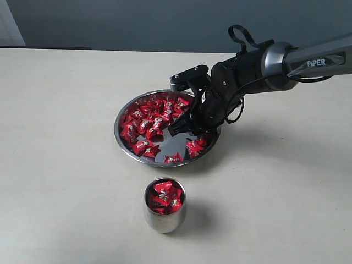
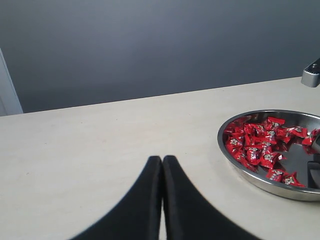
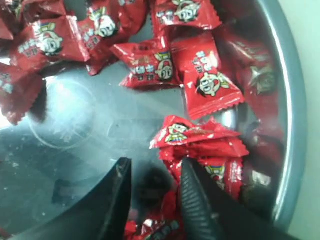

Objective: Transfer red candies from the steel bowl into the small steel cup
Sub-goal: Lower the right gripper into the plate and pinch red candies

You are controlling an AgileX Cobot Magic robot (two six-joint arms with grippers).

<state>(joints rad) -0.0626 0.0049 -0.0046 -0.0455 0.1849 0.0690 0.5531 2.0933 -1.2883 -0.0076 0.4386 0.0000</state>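
Observation:
The steel bowl (image 1: 119,133) sits mid-table with red candies (image 1: 149,116) heaped mostly on its left side. My right gripper (image 1: 177,130) is down inside the bowl on its right side. In the right wrist view its fingers stand open (image 3: 155,162) just above the bare bowl floor (image 3: 75,150). A red candy (image 3: 165,227) lies between them, further back from the tips, and more candies (image 3: 205,75) lie close by. The small steel cup (image 1: 164,221) stands in front of the bowl, holding several red candies (image 1: 164,196). My left gripper (image 2: 162,158) is shut, empty, over bare table.
The left wrist view shows the bowl (image 2: 260,183) and its candies (image 2: 257,146) off to one side, with a grey wall beyond the table's far edge. The right arm (image 1: 286,60) reaches in from the right. The bowl's rim (image 3: 295,125) curves close to my right fingers.

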